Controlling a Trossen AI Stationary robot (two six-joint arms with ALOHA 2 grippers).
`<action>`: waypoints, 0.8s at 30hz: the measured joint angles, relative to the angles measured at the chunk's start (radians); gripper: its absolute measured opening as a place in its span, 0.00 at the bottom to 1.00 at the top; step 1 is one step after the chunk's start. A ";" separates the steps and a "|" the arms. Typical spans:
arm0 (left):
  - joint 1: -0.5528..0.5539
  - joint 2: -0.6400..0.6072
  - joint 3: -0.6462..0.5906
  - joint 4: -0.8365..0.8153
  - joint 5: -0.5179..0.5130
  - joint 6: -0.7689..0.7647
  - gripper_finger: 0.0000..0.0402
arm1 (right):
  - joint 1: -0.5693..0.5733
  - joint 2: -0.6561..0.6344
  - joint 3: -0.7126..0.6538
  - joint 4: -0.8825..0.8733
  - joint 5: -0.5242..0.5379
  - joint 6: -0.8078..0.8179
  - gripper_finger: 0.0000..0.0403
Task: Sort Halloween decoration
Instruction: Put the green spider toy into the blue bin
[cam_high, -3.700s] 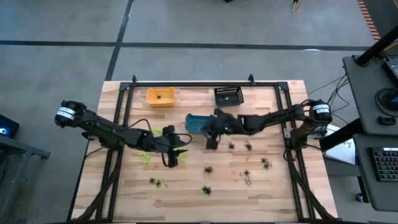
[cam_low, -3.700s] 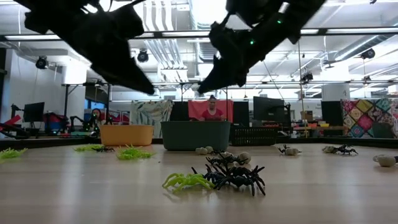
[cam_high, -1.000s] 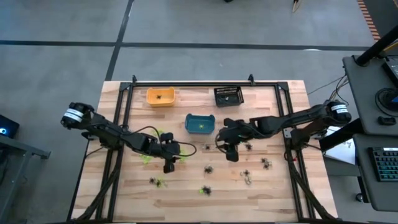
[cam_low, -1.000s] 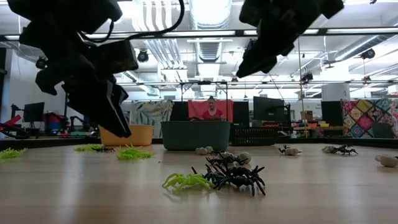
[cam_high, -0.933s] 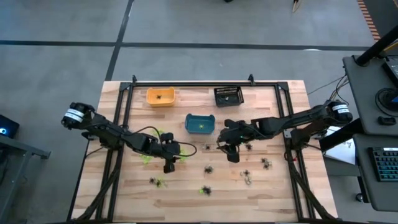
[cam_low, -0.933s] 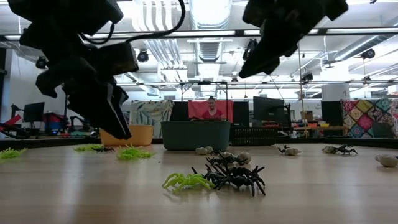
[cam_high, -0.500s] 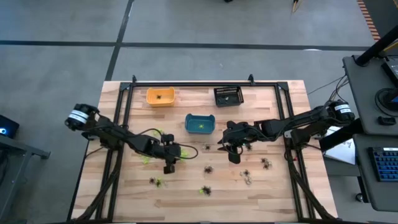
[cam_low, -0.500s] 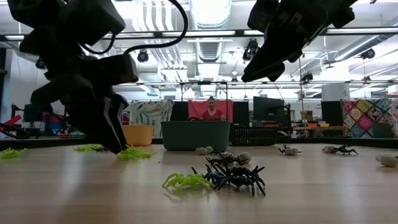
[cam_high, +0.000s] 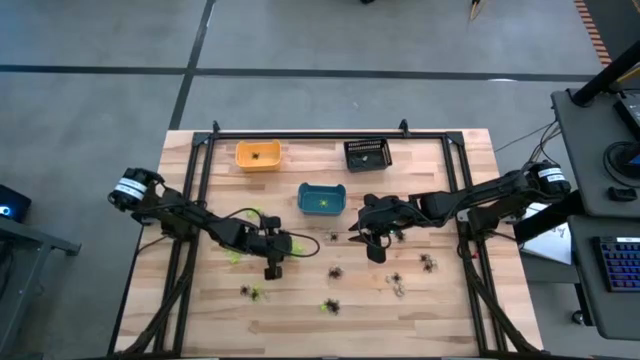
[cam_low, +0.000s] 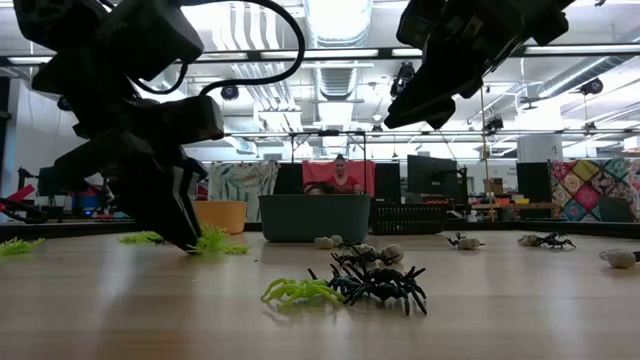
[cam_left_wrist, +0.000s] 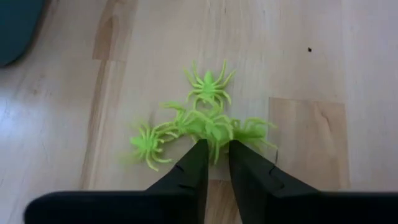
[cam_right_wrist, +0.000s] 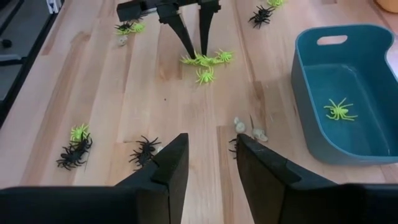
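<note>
Now teal bin (cam_right_wrist: 348, 93) holds one green spider (cam_right_wrist: 339, 110); left pincer (cam_left_wrist: 215, 163) nearly clenched over green spider cluster (cam_left_wrist: 202, 118); right pincer (cam_right_wrist: 210, 165) released.

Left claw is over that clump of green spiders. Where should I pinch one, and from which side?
Pinch the nearest green spider across its raised body, straight down from above. Its legs lie splayed flat and tangle with its neighbours. The left claw already straddles it, fingers slightly apart.

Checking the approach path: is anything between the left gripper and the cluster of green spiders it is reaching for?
Nothing visible. The left gripper is down at the green spider cluster, its fingers closing around one spider on bare wood.
</note>
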 joint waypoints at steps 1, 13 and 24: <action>0.000 0.000 0.000 0.000 0.000 0.000 0.09 | 0.000 0.000 0.000 0.000 0.000 0.001 0.31; 0.000 -0.015 -0.001 -0.010 0.009 -0.012 0.00 | 0.000 0.000 0.000 0.000 0.000 0.006 0.31; -0.009 -0.101 -0.002 -0.020 0.009 -0.015 0.00 | 0.000 0.000 0.000 0.017 0.000 0.004 0.31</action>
